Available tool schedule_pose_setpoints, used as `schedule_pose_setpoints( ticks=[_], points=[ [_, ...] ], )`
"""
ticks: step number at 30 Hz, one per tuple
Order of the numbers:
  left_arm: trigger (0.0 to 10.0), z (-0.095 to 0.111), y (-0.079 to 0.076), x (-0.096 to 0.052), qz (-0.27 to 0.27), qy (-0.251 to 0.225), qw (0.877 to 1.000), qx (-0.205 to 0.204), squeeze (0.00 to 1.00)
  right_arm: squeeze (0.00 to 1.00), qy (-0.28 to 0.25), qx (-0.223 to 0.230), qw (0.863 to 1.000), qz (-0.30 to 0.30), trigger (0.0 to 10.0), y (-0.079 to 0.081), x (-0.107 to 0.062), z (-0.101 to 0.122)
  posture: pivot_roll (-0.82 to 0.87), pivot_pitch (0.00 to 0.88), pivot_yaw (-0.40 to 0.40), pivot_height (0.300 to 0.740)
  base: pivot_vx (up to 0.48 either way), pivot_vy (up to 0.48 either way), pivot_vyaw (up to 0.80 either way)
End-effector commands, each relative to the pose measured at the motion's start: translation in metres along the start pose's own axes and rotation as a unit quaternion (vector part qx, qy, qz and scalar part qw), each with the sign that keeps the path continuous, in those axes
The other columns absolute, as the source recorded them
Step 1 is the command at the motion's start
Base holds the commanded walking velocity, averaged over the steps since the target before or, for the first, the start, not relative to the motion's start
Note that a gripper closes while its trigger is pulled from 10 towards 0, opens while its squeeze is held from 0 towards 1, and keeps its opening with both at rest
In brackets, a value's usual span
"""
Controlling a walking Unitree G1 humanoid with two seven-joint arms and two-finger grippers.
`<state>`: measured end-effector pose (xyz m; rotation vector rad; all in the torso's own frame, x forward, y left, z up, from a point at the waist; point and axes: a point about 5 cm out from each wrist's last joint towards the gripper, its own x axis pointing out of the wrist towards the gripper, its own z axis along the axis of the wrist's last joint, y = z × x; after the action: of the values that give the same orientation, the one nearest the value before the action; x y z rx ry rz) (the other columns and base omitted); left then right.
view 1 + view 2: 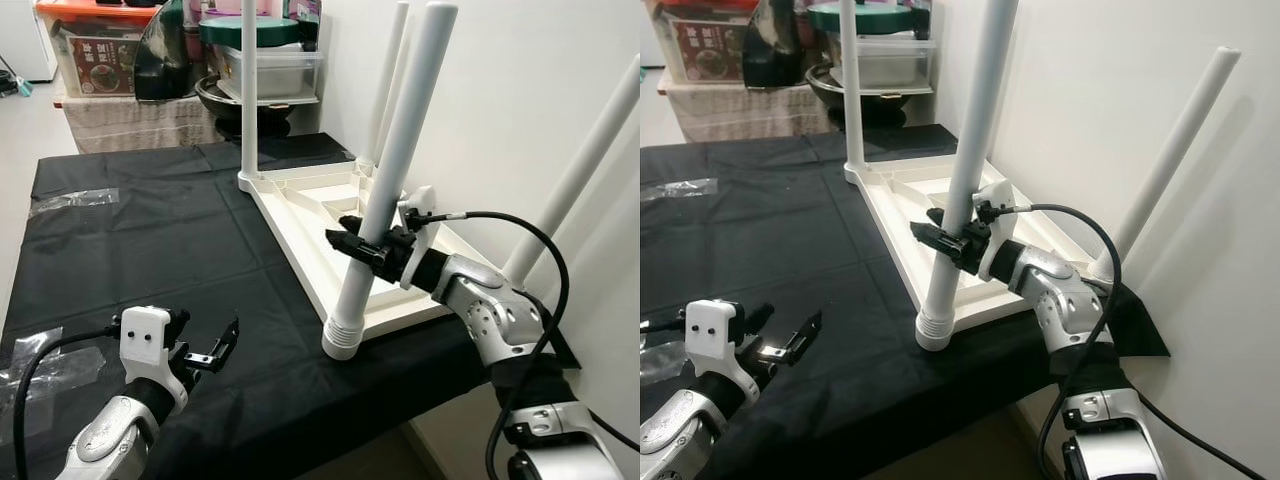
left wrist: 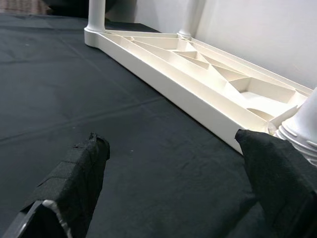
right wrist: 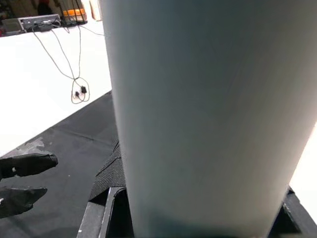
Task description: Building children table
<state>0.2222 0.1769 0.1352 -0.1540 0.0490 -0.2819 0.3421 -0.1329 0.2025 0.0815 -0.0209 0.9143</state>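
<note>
A black cloth [image 1: 150,230] covered the worktop. Clear tape [image 1: 72,200] lay on the cloth near its far left edge. Beyond the cloth's far edge stood an orange-lidded clear bin [image 1: 95,45], a black bag [image 1: 165,50] beside it, and a green-lidded clear container [image 1: 270,62]. A white wall [image 1: 500,90] bordered the cloth's right side.

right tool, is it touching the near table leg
Touching. In the left eye view the right tool is clamped around the near table leg, one finger on each side; the right wrist view has the leg pressed between its fingers.
</note>
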Motion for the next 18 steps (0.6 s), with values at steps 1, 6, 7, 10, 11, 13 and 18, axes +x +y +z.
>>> schedule_pose_setpoints(
  ticks=[1,6,7,10,11,13,18],
  points=[
    [10.0,-0.002,-0.002,0.0,-0.002,0.004,1.0,0.001,0.0,0.0,0.036,0.0,0.999,-0.013,10.0,0.002,-0.001,-0.018,0.09,0.0,-0.098,0.74,0.0,0.0,0.0],
    [10.0,-0.003,0.0,-0.001,0.005,0.005,1.0,0.001,0.0,0.0,0.015,-0.041,0.999,0.0,10.0,0.03,0.002,-0.015,0.09,0.0,-0.094,0.74,0.0,0.0,0.0],
    [10.0,-0.003,0.0,-0.001,0.005,0.006,1.0,0.001,0.0,0.0,0.011,-0.04,0.999,0.004,10.0,0.034,0.002,-0.015,0.09,0.0,-0.094,0.74,0.0,0.0,0.0],
    [10.0,-0.003,0.0,-0.001,0.003,0.007,1.0,-0.001,0.0,0.0,0.01,-0.032,0.999,0.01,10.0,0.04,0.001,-0.018,0.09,0.0,-0.089,0.74,0.0,0.0,0.0],
    [10.0,-0.003,0.0,-0.001,0.003,0.007,1.0,-0.001,0.0,0.0,0.01,-0.032,0.999,0.01,10.0,0.04,0.001,-0.018,0.09,0.0,-0.089,0.74,0.0,0.0,0.0],
    [10.0,-0.003,0.0,0.0,0.001,0.008,1.0,-0.002,0.0,0.0,0.013,-0.022,1.0,0.007,10.0,0.039,0.0,-0.023,0.09,0.0,-0.086,0.74,0.0,0.0,0.0],
    [10.0,-0.003,0.001,0.002,-0.002,0.008,1.0,-0.005,0.0,0.0,0.016,-0.013,1.0,0.009,10.0,0.036,-0.003,-0.023,0.08,0.0,-0.086,0.74,0.0,0.0,0.0]
  ],
)
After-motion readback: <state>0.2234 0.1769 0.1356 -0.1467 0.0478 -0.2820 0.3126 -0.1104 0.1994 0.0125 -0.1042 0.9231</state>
